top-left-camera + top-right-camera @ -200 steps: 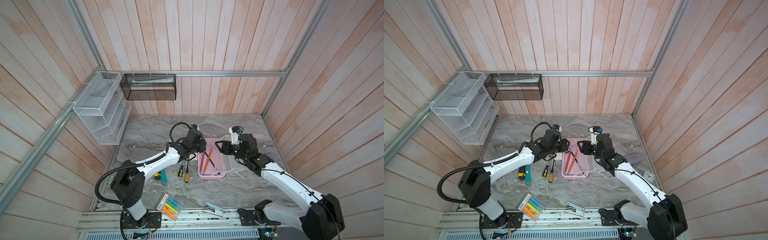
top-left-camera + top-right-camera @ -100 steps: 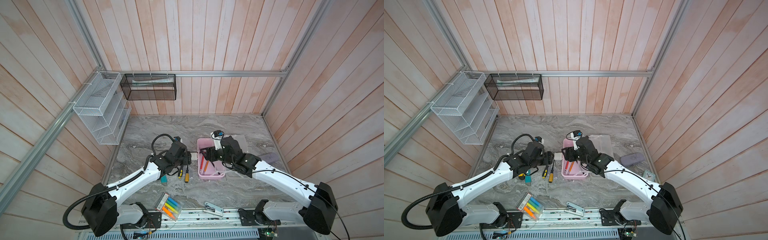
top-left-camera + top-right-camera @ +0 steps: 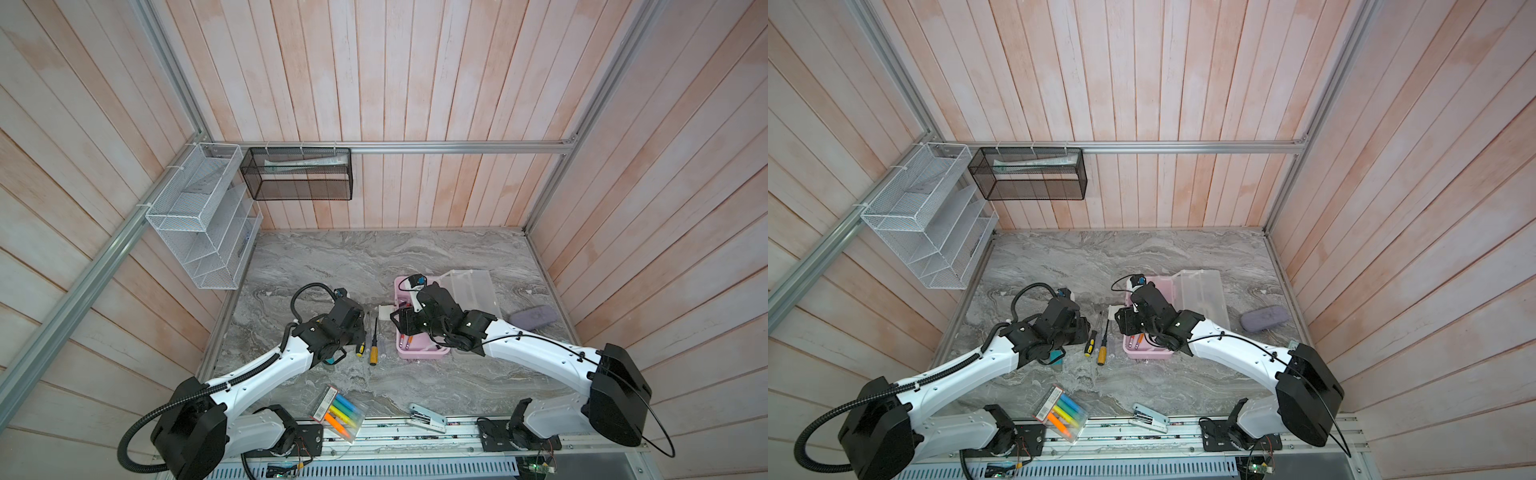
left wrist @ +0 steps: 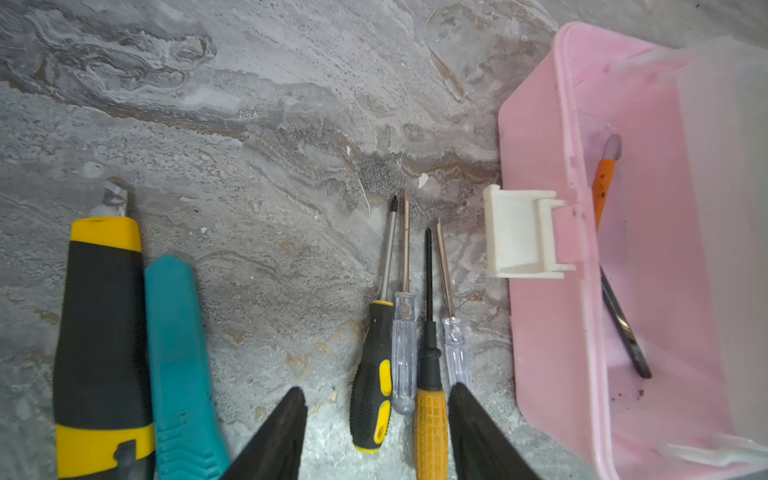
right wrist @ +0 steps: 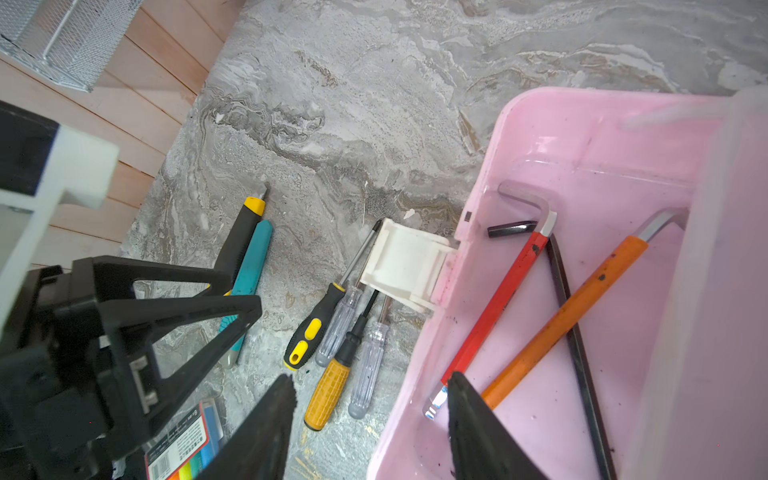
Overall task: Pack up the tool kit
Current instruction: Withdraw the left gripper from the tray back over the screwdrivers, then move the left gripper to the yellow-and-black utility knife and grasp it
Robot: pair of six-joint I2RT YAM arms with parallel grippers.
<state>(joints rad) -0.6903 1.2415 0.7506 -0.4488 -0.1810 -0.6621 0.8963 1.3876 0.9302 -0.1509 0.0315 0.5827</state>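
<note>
The tool kit, a pale pink box, lies open with its translucent lid folded out to the right and its white latch hanging out. Red, orange and black hex keys lie inside. Several screwdrivers lie side by side left of the box. Further left are a yellow-black utility knife and a teal one. My left gripper hangs open over the screwdriver handles. My right gripper is open astride the box's left wall.
A clear pack of coloured highlighters and a white stapler lie at the table's front edge. A purple case sits right of the lid. A white wire rack and a black mesh basket hang on the walls.
My left gripper has drawn back from beside the box's far end to over the screwdriver handles. My right gripper has moved left and nearer, onto the box's left wall.
</note>
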